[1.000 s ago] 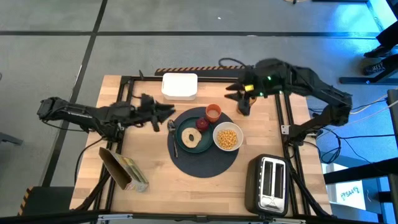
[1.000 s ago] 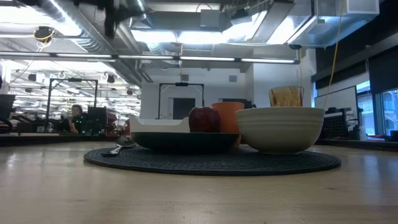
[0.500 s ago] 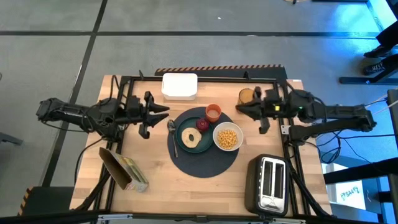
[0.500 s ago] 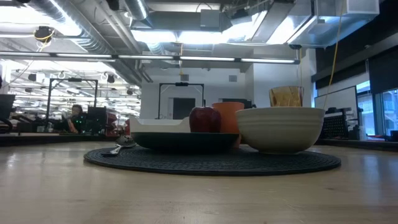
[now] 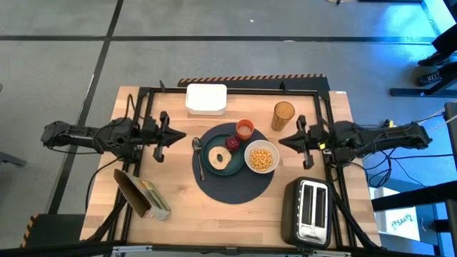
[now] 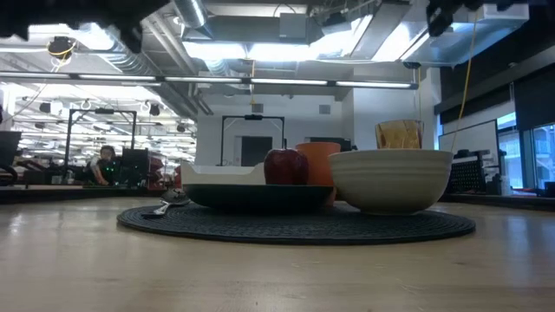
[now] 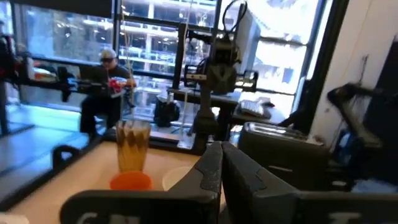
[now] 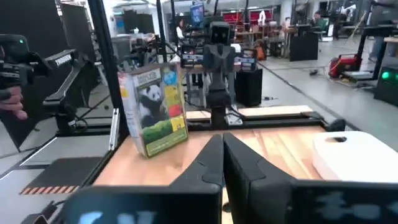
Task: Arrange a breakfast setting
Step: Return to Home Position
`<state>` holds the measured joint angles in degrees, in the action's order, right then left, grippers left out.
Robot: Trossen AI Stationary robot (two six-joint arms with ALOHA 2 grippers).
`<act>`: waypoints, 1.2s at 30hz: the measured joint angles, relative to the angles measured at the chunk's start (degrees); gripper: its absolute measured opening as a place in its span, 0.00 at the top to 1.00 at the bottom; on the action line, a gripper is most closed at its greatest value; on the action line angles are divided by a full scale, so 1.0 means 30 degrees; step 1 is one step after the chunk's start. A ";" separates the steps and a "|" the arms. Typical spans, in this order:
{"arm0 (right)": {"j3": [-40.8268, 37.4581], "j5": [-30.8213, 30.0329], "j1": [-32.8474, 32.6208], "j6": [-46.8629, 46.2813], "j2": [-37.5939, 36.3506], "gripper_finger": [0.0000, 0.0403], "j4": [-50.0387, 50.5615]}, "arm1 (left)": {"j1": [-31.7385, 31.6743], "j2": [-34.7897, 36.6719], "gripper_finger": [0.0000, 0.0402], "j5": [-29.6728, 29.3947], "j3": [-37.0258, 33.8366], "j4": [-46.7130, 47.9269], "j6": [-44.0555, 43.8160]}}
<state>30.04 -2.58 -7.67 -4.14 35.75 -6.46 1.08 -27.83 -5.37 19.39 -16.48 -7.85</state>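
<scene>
Evidently the setting is laid, and both arms are held high and clear of it; the teal plate sits near the middle of the dark round mat, carrying the bagel and, at its far rim, the red fruit; the metal spoon lies on the mat just beside the plate on the left arm's side, where a diner would reach for it; the white bowl of yellow cereal stands just beside the plate on the opposite side, and the small orange cup just beyond the plate, next to the fruit, all within the mat so the set reads as one place. The left gripper points toward the plate from well off the mat, fingers pressed together on nothing; the right gripper mirrors it from the other side, likewise clenched and empty; I judge this a parked pose, held apart so nothing gets knocked. The toaster and cereal box stand well apart from the plate, off the mat, as spare props.
</scene>
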 joint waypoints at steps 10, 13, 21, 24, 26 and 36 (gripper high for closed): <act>-0.4861 -0.0293 -0.0310 -0.0007 -0.1808 1.00 -0.5154 | 0.0022 0.4993 1.00 -0.0385 -0.2753 0.0920 -0.0686; -0.6036 -0.0257 -0.0262 -0.0006 -0.2632 1.00 -0.6045 | 0.0022 0.5770 1.00 -0.0264 -0.3659 0.0936 -0.0189; -0.7500 0.2449 0.2948 -0.0021 -0.4182 1.00 -0.5622 | 0.0022 0.6434 1.00 -0.0014 -0.5128 0.1550 0.2450; -0.7723 0.4387 0.4741 -0.0163 -0.4471 1.00 -0.5655 | 0.0018 0.6637 1.00 0.0107 -0.5420 0.1864 0.2212; -0.8058 0.5392 0.5756 -0.0553 -0.4675 1.00 -0.5679 | 0.0022 0.6872 1.00 0.0184 -0.5483 0.2668 0.2040; -0.9873 0.6591 0.6393 -0.2609 -0.5554 1.00 -0.7860 | 0.0022 0.8688 1.00 0.0278 -0.5483 0.5239 0.1233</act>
<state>0.43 17.19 11.51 -11.97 19.09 -30.04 1.15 -1.77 -4.54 2.94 -0.76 -4.15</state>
